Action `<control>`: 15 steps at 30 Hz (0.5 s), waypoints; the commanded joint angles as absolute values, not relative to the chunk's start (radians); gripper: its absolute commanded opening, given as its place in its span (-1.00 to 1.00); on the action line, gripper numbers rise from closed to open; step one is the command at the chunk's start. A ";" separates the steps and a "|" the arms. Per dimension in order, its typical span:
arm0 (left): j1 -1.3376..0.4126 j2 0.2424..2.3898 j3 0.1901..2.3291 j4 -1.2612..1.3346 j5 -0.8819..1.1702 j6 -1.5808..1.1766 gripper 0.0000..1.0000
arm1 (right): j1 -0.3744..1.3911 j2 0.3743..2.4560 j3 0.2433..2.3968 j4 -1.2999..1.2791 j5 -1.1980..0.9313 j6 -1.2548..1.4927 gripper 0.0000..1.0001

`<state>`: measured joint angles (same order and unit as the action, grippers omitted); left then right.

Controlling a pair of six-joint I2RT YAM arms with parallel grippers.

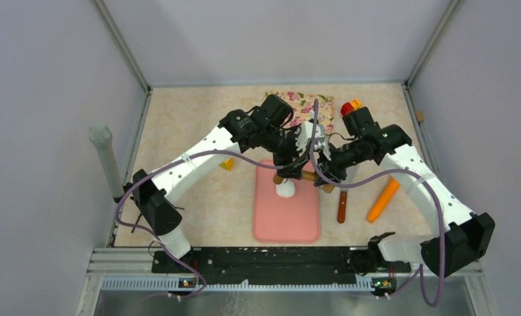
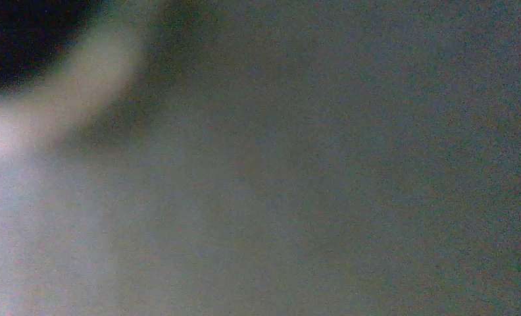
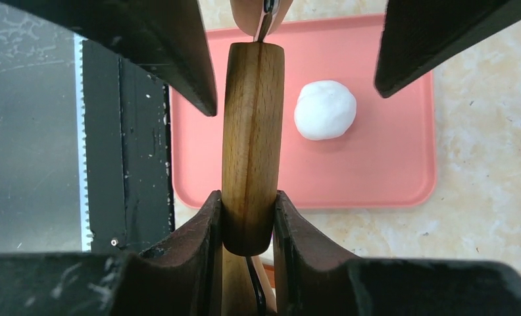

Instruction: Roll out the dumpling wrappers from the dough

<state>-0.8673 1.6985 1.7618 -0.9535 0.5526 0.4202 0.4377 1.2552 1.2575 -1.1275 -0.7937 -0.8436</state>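
The dough is a white ball [image 1: 285, 189] on the far part of the pink mat [image 1: 287, 220]; it also shows in the right wrist view [image 3: 325, 110]. My right gripper [image 3: 248, 220] is shut on one end of a wooden rolling pin [image 3: 251, 131], held above the mat's far edge [image 1: 304, 176]. My left gripper [image 1: 288, 164] is at the pin's other end; its two black fingers [image 3: 179, 59] stand spread either side of the pin, open. The left wrist view is a grey blur. No dumpling wrappers are in view.
An orange carrot-shaped piece [image 1: 383, 199] and a brown-handled tool [image 1: 342, 205] lie right of the mat. A floral cloth [image 1: 304, 105] and a red-orange object [image 1: 350, 106] are at the back. A yellow piece [image 1: 227, 164] lies left. A grey post [image 1: 105, 155] stands far left.
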 commanded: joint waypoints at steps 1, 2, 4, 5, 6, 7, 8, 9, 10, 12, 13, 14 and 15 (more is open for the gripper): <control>-0.902 1.741 1.774 -1.078 0.565 0.497 0.51 | 0.380 1.241 1.331 -1.000 -0.927 -0.755 -1.00; -0.902 1.741 1.774 -1.081 0.579 0.497 0.57 | 0.371 1.243 1.337 -1.005 -0.939 -0.759 -1.00; -0.902 1.741 1.775 -1.096 0.605 0.508 0.62 | 0.355 1.242 1.344 -1.014 -0.964 -0.764 -1.00; -0.902 1.740 1.773 -1.099 0.613 0.511 0.62 | 0.347 1.242 1.348 -1.020 -0.978 -0.769 -1.00; -0.902 1.740 1.773 -1.106 0.621 0.513 0.59 | 0.340 1.243 1.350 -1.026 -0.991 -0.775 -1.00; -0.902 1.742 1.776 -1.117 0.634 0.524 0.52 | 0.334 1.239 1.350 -1.032 -1.005 -0.788 -1.00; -0.901 1.745 1.778 -1.132 0.646 0.530 0.43 | 0.329 1.235 1.347 -1.036 -1.016 -0.798 -1.00; -0.901 1.748 1.783 -1.146 0.656 0.532 0.38 | 0.326 1.230 1.341 -1.032 -1.023 -0.804 -1.00; -0.900 1.750 1.786 -1.155 0.664 0.534 0.36 | 0.320 1.222 1.332 -1.020 -1.030 -0.805 -1.00; -0.900 1.752 1.788 -1.177 0.676 0.544 0.34 | 0.314 1.210 1.313 -1.002 -1.041 -0.804 -1.00; -0.898 1.752 1.788 -1.183 0.679 0.543 0.37 | 0.311 1.205 1.308 -0.992 -1.045 -0.803 -1.00; -0.895 1.752 1.788 -1.189 0.685 0.545 0.47 | 0.308 1.201 1.306 -0.986 -1.047 -0.802 -1.00; -0.893 1.750 1.789 -1.192 0.693 0.547 0.48 | 0.305 1.199 1.303 -0.982 -1.047 -0.801 -1.00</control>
<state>-0.8536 1.7195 1.8053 -0.9730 0.6327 0.4232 0.3500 1.2400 1.2575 -1.1473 -0.9024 -0.8700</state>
